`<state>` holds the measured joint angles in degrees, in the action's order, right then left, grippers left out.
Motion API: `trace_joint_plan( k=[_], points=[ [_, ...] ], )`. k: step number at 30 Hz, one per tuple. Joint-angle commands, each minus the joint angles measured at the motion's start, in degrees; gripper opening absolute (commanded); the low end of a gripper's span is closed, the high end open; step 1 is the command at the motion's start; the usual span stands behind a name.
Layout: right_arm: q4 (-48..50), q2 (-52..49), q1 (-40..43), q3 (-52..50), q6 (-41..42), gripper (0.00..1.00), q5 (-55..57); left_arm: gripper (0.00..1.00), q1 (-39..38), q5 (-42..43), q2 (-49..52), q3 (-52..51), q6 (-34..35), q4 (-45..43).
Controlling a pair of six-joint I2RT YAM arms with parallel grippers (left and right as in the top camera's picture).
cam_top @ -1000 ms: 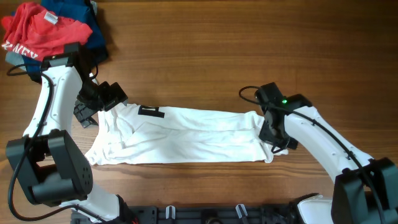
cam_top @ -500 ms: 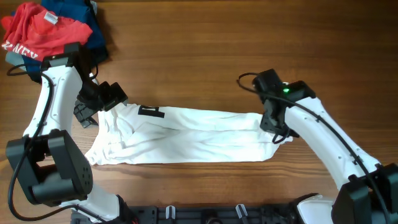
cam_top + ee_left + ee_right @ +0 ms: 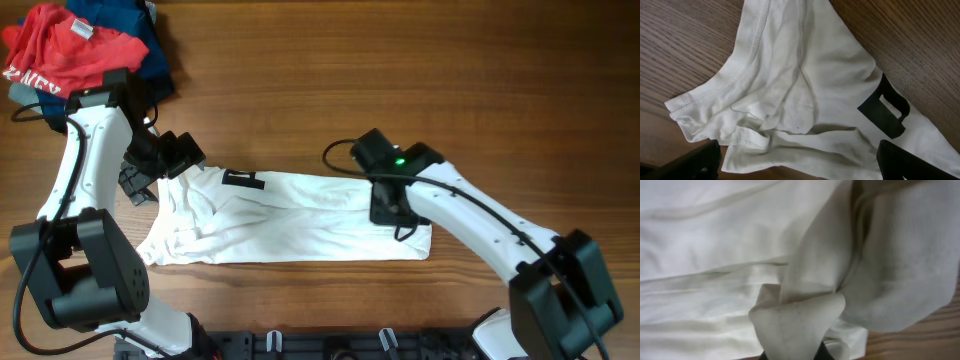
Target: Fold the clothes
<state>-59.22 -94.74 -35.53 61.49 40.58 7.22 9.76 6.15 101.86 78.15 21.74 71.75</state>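
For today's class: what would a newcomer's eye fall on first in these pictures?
A wrinkled white thin-fabric shirt lies across the wooden table. The right hand pinches a bunched fold at its right end, while the open left hand hovers at its other end. A crumpled red T-shirt sits top left.

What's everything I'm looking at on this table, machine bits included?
white shirt: one, white with a small dark label, lying wrinkled along the near middle of the table
red T-shirt: one, red with white print, heaped at the far left corner
navy garments: count unclear, dark blue, under and behind the red T-shirt
table: one, brown wood, beneath everything
left gripper: one, black, open over the white shirt's left end
right gripper: one, black, shut on a fold of the white shirt near its right end
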Motion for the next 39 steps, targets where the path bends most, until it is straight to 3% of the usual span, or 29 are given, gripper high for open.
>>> trace_joint_plan(
  k=[1, 3, 5, 6, 10, 11, 12, 13, 15, 16, 18, 24, 31, 39],
  points=[
    [0.72, -1.31, -2.75, 0.81, 2.25, 0.24, -3.45, 1.00, -0.28, 0.90, -0.92, -0.48, -0.31, 0.04],
    [0.35, -1.14, -2.75, 0.96, 3.06, 0.47, -3.50, 1.00, -0.28, 0.90, -0.92, -0.48, -0.31, 0.04],
    [-0.79, -1.14, -2.75, 1.73, 2.93, 0.62, -3.45, 1.00, -0.28, 0.90, -0.92, -0.48, -0.28, 0.02],
    [-1.90, -1.03, -2.75, 2.54, 2.93, 0.67, -3.43, 1.00, -0.28, 0.90, -0.92, -0.48, -0.28, 0.00],
    [-8.20, 0.50, -2.71, 9.20, 2.84, 0.72, -2.38, 1.00, -0.28, 0.92, -0.92, -0.48, -0.28, -0.02],
    [-10.01, 1.11, -2.62, 11.58, 2.86, 0.89, -1.38, 1.00, -0.28, 0.92, -0.92, -0.48, -0.28, 0.00],
    [-11.58, 1.66, -2.43, 13.77, 2.82, 0.99, -0.46, 1.00, -0.28, 0.92, -0.92, -0.48, -0.28, 0.00],
    [-12.87, 2.14, -2.10, 15.89, 2.51, 1.00, 0.37, 1.00, -0.28, 0.92, -0.92, -0.48, -0.31, 0.04],
    [-13.51, 3.30, -0.79, 17.92, -0.33, 0.99, 0.90, 1.00, -0.28, 0.90, -0.92, -0.48, -0.28, 0.20],
    [-13.55, 3.72, 0.07, 17.90, -0.76, 0.93, 0.90, 1.00, -0.28, 0.92, -0.92, -0.48, -0.28, 0.28],
    [-14.38, 3.78, 2.12, 17.77, -1.22, 0.67, 0.39, 1.00, -0.28, 0.92, -0.92, -0.48, -0.31, 0.46],
    [-12.87, 3.67, 5.51, 11.10, -5.09, 0.34, -6.99, 1.00, -0.28, 0.92, -0.92, -0.48, -0.28, 0.50],
    [-2.23, 3.63, 4.81, -1.68, -6.10, 0.29, -16.31, 1.00, -0.28, 0.90, -0.92, -0.48, -0.31, 1.14],
    [6.43, 3.02, 4.79, -9.42, -6.14, 0.27, -22.80, 1.00, -0.28, 0.92, -0.92, -0.48, -0.28, 1.29]
  ],
)
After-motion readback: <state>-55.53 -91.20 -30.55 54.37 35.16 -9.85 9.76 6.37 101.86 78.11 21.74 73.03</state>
